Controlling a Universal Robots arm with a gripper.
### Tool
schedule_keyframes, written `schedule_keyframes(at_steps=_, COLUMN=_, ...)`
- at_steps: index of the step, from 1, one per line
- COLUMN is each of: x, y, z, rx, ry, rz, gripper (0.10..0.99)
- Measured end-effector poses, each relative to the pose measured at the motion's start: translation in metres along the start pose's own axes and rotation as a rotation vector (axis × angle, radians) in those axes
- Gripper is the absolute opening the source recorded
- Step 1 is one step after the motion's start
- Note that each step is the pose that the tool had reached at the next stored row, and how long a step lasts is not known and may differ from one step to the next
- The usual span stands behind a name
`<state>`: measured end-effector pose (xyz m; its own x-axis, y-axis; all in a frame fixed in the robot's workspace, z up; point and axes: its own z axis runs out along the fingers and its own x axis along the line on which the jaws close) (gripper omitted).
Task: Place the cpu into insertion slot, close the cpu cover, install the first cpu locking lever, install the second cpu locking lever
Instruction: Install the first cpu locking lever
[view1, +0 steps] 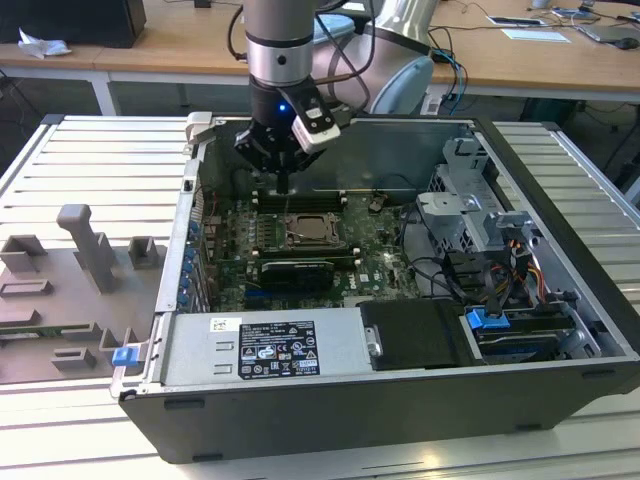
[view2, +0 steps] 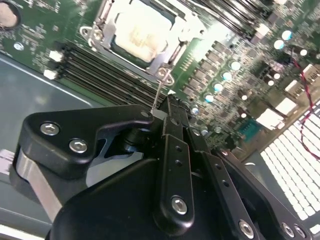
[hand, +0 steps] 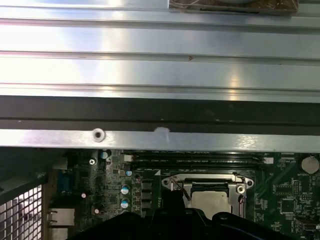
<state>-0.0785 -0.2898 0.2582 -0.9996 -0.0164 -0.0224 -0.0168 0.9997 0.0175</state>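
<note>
Claw (view1: 284, 184) is hovering, closed, at insertion slot's (view1: 291, 238) eleven o'clock, exterior view.
Second wrist view is adding a thin lever (view2: 160, 94) slanting from cpu cover (view2: 167, 50) to fingertips (view2: 175, 118); cpu (view2: 137, 32) is lying flat inside slot.

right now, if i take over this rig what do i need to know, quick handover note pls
Gripper: shut, low over the circuit board, its tips right at a thin locking lever that stands up. Whether they touch it, I cannot tell.
Things: the cpu sits in the insertion slot; the cpu cover lies down over it.
Done: cpu placed, and the cover looks closed.
Left: that lever is not latched. I cannot tell the state of the other lever.
</note>
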Motion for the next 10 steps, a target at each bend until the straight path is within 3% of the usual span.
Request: schedule_keyframes(at_steps=10, x=-0.0204, y=-0.0004, z=0.0018, rx=0.002, ry=0.0000, rz=0.000, gripper=0.106)
